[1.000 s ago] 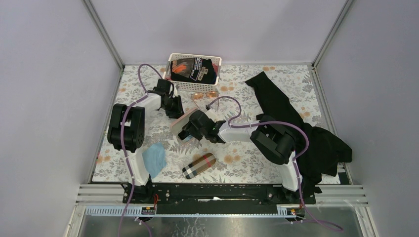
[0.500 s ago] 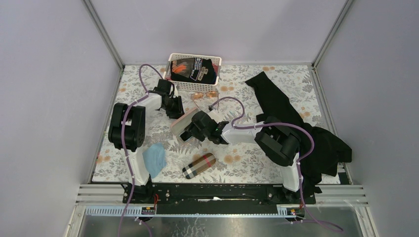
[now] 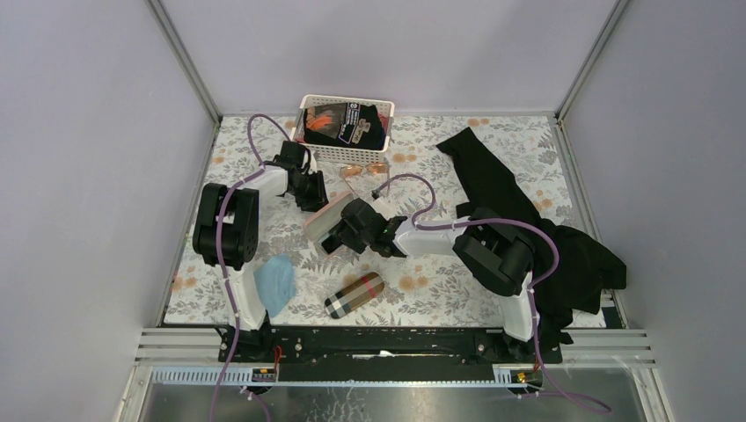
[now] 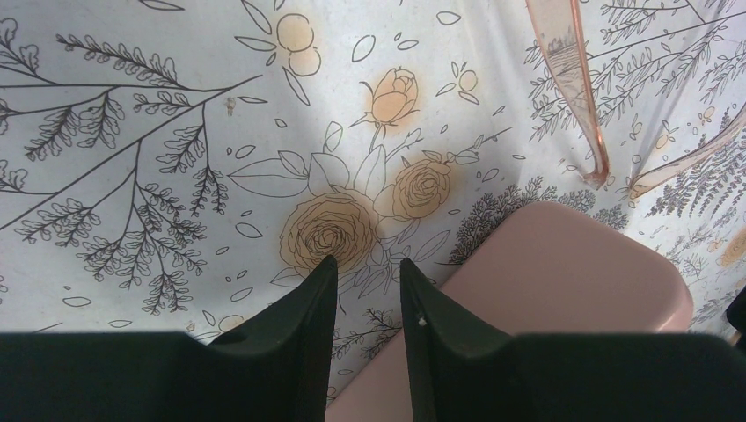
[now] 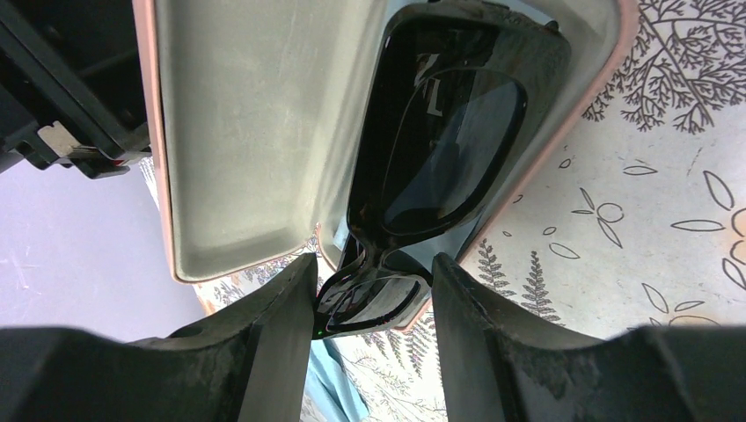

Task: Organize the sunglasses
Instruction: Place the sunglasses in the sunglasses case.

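Note:
The black-framed sunglasses (image 5: 440, 141) lie folded in the open pink case (image 5: 255, 132), with their near end sticking out over the rim. My right gripper (image 5: 374, 264) is closed on that near end, a finger on each side. In the top view it (image 3: 340, 234) sits at the pink case (image 3: 324, 214). The wire-framed orange-pink sunglasses (image 3: 362, 169) lie on the cloth in front of the basket; their temple arms show in the left wrist view (image 4: 572, 88). My left gripper (image 4: 367, 264) is slightly open and empty, its right finger over the case's edge (image 4: 572, 281).
A white basket (image 3: 380, 151) of dark items stands at the back. A plaid case (image 3: 354, 294) and a light-blue cloth (image 3: 275, 283) lie near the front. A black garment (image 3: 501, 189) covers the right side. Grey walls close in the table.
My right gripper has shifted slightly right. The left arm has not moved.

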Controlling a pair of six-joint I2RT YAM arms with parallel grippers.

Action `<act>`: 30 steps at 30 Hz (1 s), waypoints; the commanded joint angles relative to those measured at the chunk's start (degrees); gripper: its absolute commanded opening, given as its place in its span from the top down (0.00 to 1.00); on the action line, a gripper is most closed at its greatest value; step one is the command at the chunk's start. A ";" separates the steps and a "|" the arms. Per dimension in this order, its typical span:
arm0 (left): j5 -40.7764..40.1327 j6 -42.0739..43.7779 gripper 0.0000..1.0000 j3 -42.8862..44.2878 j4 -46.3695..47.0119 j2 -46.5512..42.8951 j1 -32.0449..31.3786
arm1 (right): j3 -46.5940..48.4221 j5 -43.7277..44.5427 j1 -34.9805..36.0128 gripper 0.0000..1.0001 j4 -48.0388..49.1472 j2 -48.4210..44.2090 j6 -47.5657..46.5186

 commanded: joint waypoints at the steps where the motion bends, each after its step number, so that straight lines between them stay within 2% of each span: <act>1: -0.28 1.04 0.63 1.24 -1.13 0.59 -0.51 | 2.08 0.47 0.73 0.46 -1.59 0.89 1.19; 9: -0.37 1.13 0.63 1.24 -1.17 0.62 -0.59 | 2.62 1.12 0.73 0.37 -2.23 -0.07 -0.13; 17: -0.63 1.22 0.63 1.24 -1.35 0.59 -0.69 | 1.48 2.02 0.73 0.37 -1.54 -2.80 -1.87; 22: -1.42 1.22 0.63 1.18 -1.35 -0.04 -0.69 | -2.17 5.20 0.73 0.38 0.07 -8.80 -6.72; 26: -1.81 1.07 0.63 0.96 -0.94 -1.41 -0.69 | -8.96 9.67 0.40 0.44 3.23 -15.03 -11.65; 30: -2.00 0.95 0.63 0.58 -0.58 -2.96 -0.69 | -15.07 9.90 -1.71 0.61 4.33 -19.40 -14.17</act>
